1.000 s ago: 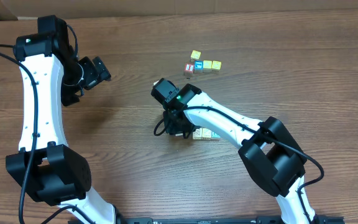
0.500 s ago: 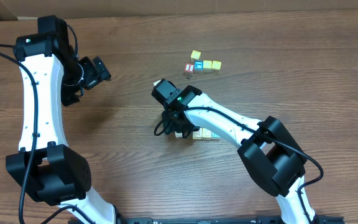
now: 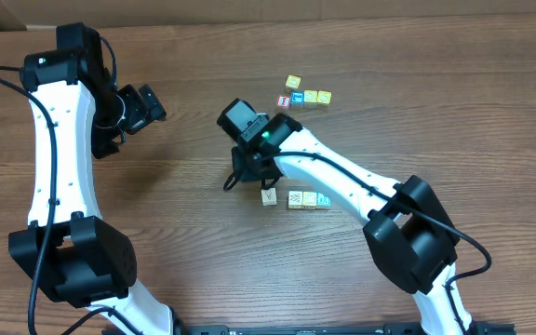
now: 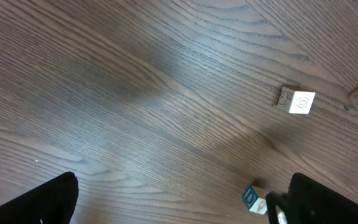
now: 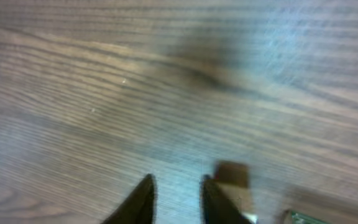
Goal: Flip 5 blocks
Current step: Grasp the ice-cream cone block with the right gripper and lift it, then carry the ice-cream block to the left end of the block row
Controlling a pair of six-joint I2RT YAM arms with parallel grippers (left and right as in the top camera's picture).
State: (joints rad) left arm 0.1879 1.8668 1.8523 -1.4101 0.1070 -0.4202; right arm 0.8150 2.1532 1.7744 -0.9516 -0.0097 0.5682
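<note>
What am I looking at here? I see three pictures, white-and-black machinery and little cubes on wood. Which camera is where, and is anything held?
Two white-and-black robot arms stand at a brown wooden table. The wide picture looks down from above. The other two come from a camera on each wrist, so that arm's own black fingers show at the bottom edge. The left hand is wide open and empty. The right hand hangs over the wood, fingers slightly apart, nothing between them. Near it lie four tiny wooden cubes: one whitish cube alone, then a row of three cubes. A cluster of five small cubes sits farther back.
</note>
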